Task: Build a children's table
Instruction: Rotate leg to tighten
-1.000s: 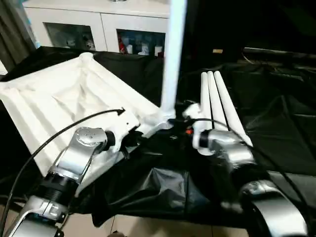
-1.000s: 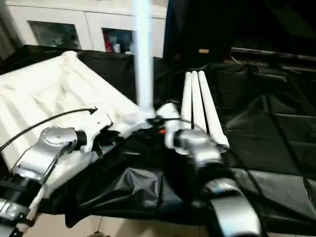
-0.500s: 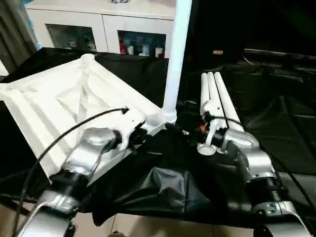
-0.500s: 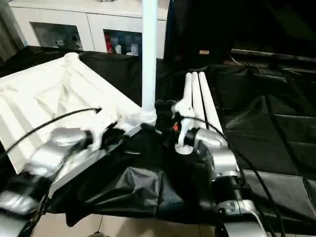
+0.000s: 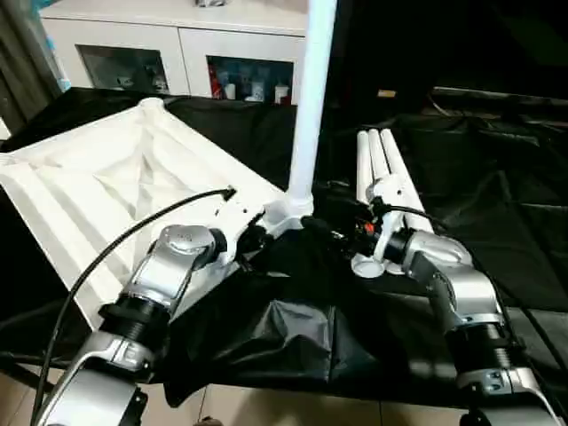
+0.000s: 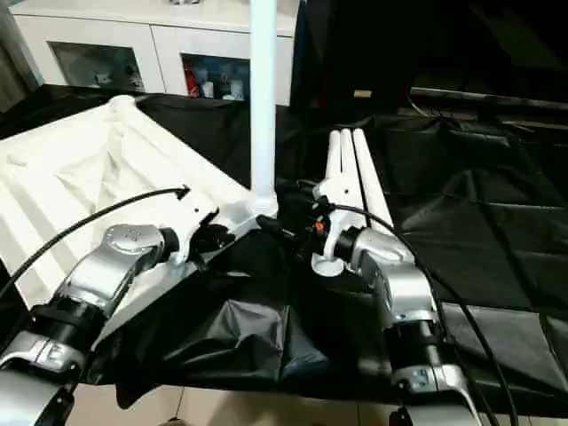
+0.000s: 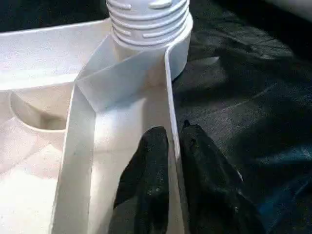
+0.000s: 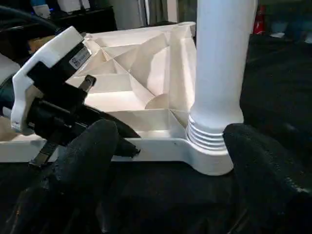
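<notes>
Left pincer (image 7: 173, 146) on table rim (image 7: 171, 92); no legible writing.

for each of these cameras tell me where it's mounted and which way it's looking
Left eye, right eye: on the head, looking down past both silver forearms at the upturned table top with one upright leg.
Left wrist: along the left tool, its fingers pinching the top's rim.
Right wrist: along the right tool, open, facing the leg.
Shared: both wrist views show the leg's threaded base in its corner socket.
</notes>
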{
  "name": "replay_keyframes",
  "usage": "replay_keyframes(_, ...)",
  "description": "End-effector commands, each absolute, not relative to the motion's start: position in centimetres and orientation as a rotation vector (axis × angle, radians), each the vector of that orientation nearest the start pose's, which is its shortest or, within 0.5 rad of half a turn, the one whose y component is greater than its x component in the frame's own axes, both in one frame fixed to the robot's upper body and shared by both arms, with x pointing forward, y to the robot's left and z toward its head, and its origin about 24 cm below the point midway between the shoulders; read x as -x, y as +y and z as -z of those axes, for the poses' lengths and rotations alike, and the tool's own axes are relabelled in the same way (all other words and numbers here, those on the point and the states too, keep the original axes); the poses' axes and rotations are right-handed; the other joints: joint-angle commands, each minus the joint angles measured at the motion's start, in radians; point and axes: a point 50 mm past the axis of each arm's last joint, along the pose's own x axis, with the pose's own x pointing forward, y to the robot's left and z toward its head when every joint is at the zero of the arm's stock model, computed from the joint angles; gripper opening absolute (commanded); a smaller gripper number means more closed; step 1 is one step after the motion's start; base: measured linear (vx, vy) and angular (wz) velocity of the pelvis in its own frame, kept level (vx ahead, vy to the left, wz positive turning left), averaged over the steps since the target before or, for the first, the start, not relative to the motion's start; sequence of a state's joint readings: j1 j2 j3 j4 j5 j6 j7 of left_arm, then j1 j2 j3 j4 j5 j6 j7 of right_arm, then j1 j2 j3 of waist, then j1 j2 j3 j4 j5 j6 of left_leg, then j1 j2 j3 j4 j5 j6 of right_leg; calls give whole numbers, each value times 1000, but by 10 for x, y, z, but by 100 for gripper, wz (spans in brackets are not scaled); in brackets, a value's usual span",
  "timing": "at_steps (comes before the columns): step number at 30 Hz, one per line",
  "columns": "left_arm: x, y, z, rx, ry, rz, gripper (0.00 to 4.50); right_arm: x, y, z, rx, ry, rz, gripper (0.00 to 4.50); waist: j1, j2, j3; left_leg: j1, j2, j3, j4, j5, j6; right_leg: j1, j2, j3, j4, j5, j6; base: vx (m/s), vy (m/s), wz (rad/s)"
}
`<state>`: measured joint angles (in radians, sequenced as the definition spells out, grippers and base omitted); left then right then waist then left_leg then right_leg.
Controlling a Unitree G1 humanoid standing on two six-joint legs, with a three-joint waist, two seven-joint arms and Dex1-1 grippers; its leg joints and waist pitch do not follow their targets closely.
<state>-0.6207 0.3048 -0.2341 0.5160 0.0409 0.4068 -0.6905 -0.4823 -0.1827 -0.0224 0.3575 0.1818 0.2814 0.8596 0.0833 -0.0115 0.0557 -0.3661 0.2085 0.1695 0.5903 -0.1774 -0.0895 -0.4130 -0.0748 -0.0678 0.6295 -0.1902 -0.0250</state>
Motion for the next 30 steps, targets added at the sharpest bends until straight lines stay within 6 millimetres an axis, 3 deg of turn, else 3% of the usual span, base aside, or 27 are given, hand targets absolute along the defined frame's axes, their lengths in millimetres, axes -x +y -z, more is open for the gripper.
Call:
replay_keyframes(1, -343, 145, -55, -389, 529, 728, 28, -324, -130, -82, -44, 156, -901, 397, 2, 5, -69, 5, 12, -1, -65, -173, 22, 65, -56, 44, -82, -152, -181, 0, 0, 0)
replay_keyframes(4, -340, 148, -51, -425, 558, 749, 4, -326, -132, -82, -28, 163, -896, 397, 2, 2, -69, 4, 13, -1, -65, -167, 25, 64, -56, 44, -82, -149, -183, 0, 0, 0)
replay_keyframes(11, -335, 150, -58, -417, 508, 824, 4, -330, -135, -79, 28, 197, -906, 397, 3, 2, -68, 7, 14, 0, -66, -179, 19, 61, -57, 45, -83, -172, -181, 0, 0, 0)
replay_keyframes(12, -334, 149, -60, -417, 483, 861, 0, -330, -135, -78, 28, 206, -915, 423, 3, 3, -70, 4, 15, -1, -65, -169, 21, 63, -59, 45, -80, -153, -186, 0, 0, 0)
replay_keyframes(17, -312, 147, -65, -433, 401, 1108, 0, -329, -134, -70, 79, 265, -1016, 442, 4, 3, -76, 2, 16, 1, -60, -113, 41, 65, -56, 44, -61, -22, -227, 0, 0, 0)
replay_keyframes(18, -308, 148, -64, -422, 405, 1134, 0, -329, -133, -68, 119, 273, -1034, 442, 8, 7, -75, 10, 19, 4, -59, -118, 47, 57, -56, 45, -63, -15, -236, 0, 0, 0)
replay_keyframes(23, -297, 151, -62, -387, 428, 1212, 0, -332, -124, -61, 250, 294, -1102, 442, 9, 4, -67, 9, 19, 6, -65, -172, 27, 58, -59, 46, -70, -111, -229, 0, 0, 0)
replay_keyframes(24, -295, 151, -62, -392, 429, 1219, 0, -332, -121, -61, 257, 296, -1121, 442, 9, 4, -65, 8, 19, 4, -67, -192, 22, 60, -60, 47, -73, -149, -212, 0, 0, 0)
replay_keyframes(28, -295, 154, -61, -402, 426, 1215, 0, -335, -116, -60, 271, 298, -1146, 442, 5, 3, -68, 6, 18, 3, -66, -179, 20, 61, -59, 47, -70, -138, -208, 0, 0, 0)
replay_keyframes(29, -294, 154, -61, -403, 425, 1216, 0, -335, -115, -60, 274, 298, -1150, 442, 3, -6, -68, 5, 18, 4, -65, -170, 25, 62, -58, 47, -70, -127, -209, 0, 0, 0)
replay_keyframes(30, -294, 154, -62, -402, 426, 1218, 0, -336, -115, -60, 275, 297, -1153, 425, 5, -3, -69, 6, 18, 4, -65, -166, 26, 62, -59, 47, -68, -125, -211, 0, 0, 0)
